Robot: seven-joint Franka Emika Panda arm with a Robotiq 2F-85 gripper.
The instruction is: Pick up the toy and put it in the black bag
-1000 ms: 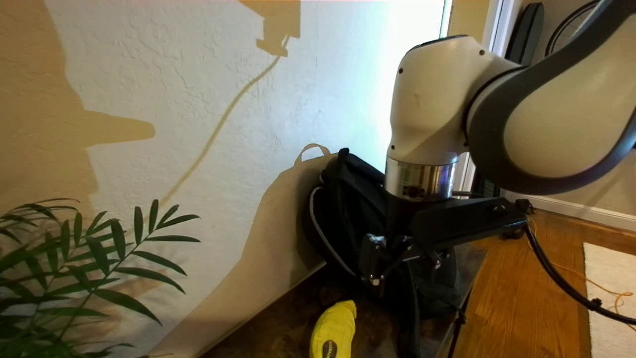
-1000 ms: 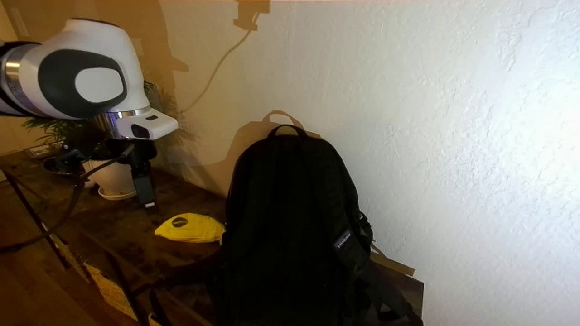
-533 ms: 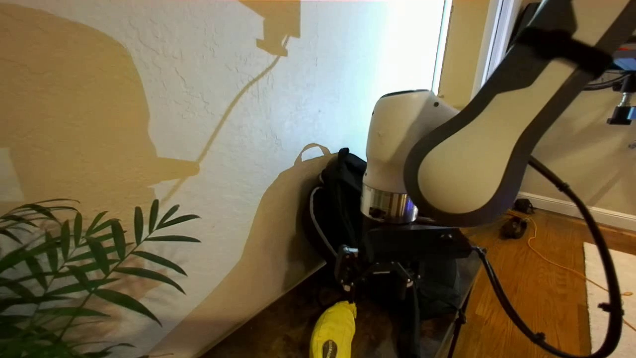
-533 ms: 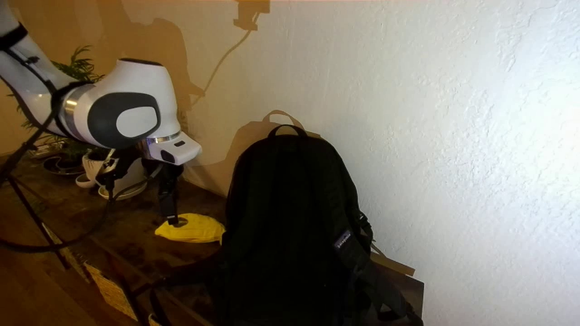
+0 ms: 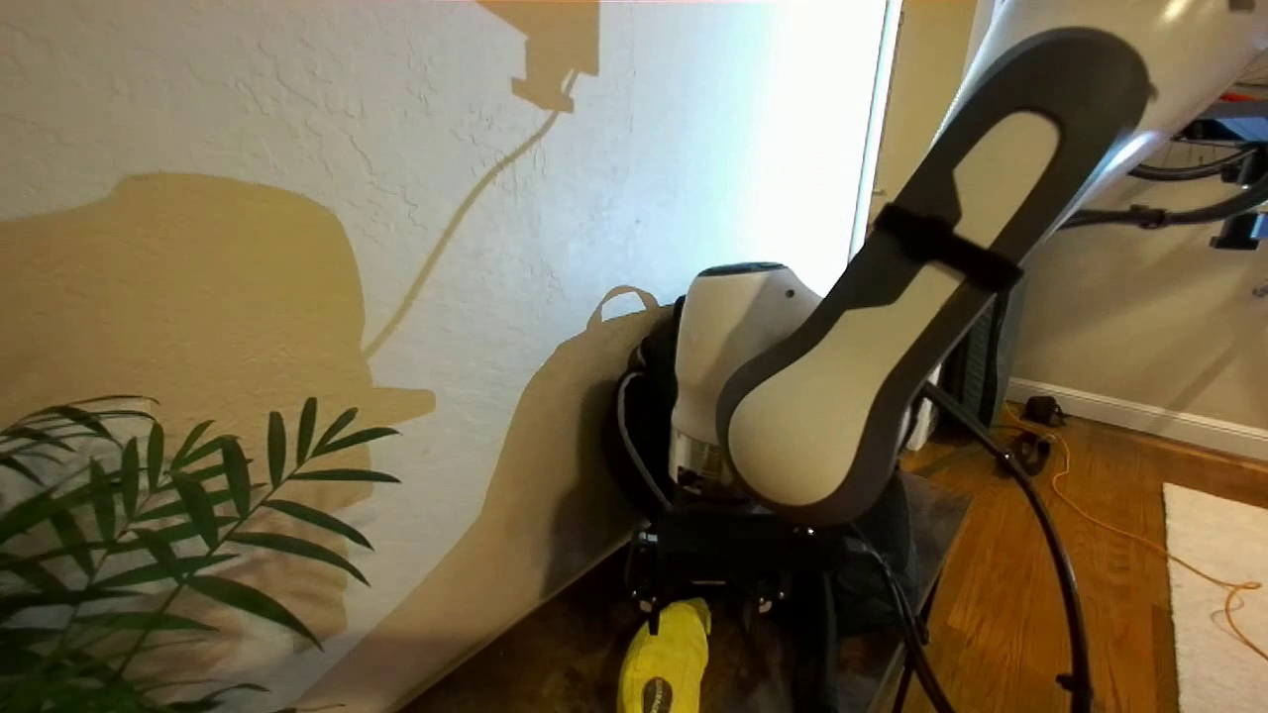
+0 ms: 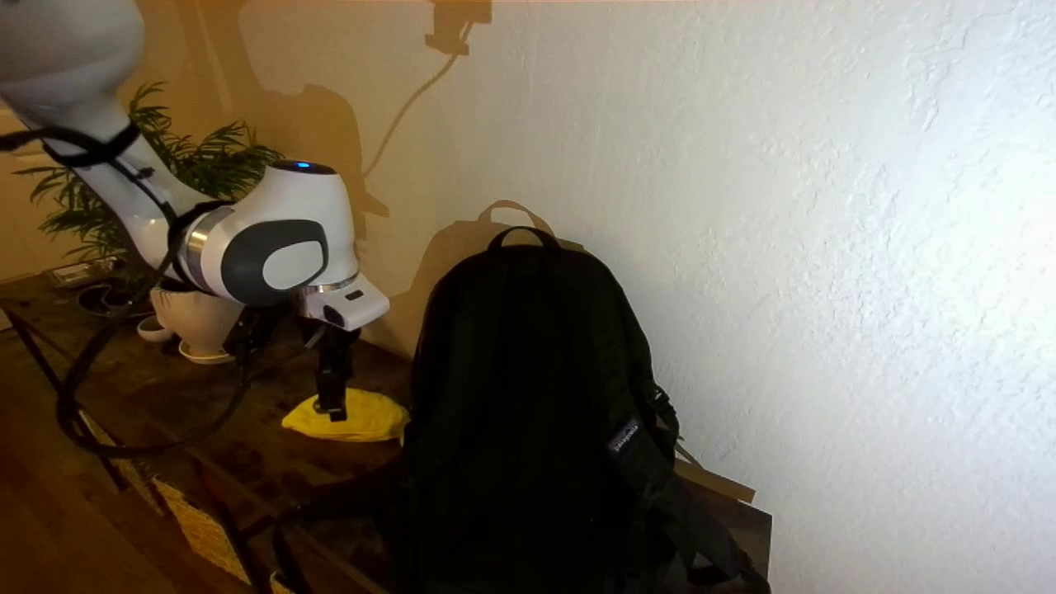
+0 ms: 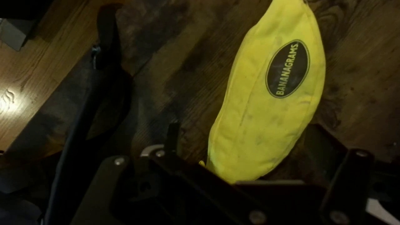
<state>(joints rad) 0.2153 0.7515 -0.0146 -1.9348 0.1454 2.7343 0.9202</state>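
We find the yellow, banana-shaped toy [image 7: 272,112] lying on the table [image 7: 200,62] just beside the black bag [image 6: 528,412], the gripper [image 7: 243,126] spread across the toy's width, and judge it light, soft and slip-resistant, best pinched at mid-length.

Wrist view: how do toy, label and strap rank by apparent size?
1. Toy: largest in area, top end cut off.
2. Strap: long but narrow, lower end lost in darkness.
3. Label: clearly smallest.
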